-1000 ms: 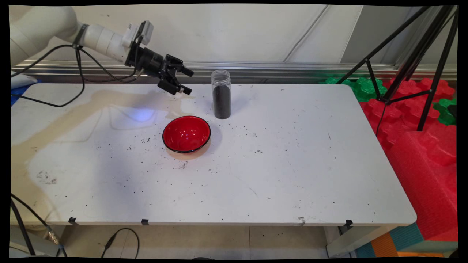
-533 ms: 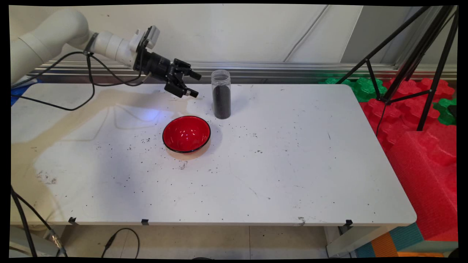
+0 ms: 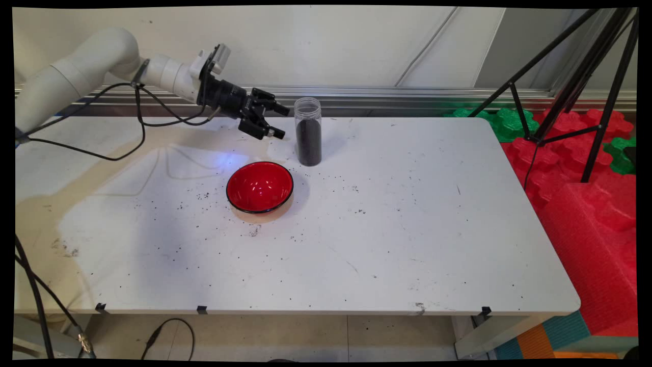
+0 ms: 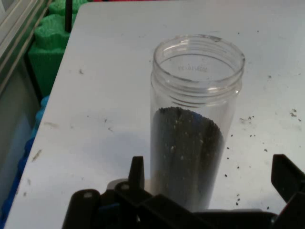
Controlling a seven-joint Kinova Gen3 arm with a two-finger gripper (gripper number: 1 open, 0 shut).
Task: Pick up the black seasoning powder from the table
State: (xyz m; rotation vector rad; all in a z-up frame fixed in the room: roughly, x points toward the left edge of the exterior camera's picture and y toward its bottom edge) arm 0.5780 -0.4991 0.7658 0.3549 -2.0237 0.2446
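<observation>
Main view: white table (image 3: 387,229) before a pale wall; upright jar (image 3: 308,131) of dark grains stands behind the red bowl (image 3: 260,186). The gripper (image 3: 281,121) lies level just left of the jar, fingers spread wide. Hand view: jar (image 4: 193,124) dead ahead between the parted fingers (image 4: 137,172), untouched.

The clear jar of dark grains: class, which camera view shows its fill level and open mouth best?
The hand view. The clear jar fills that picture: lidless threaded mouth, dark grains reaching about two-thirds up. The main view shows the jar small but whole, upright behind the red bowl, right of the open gripper.
</observation>
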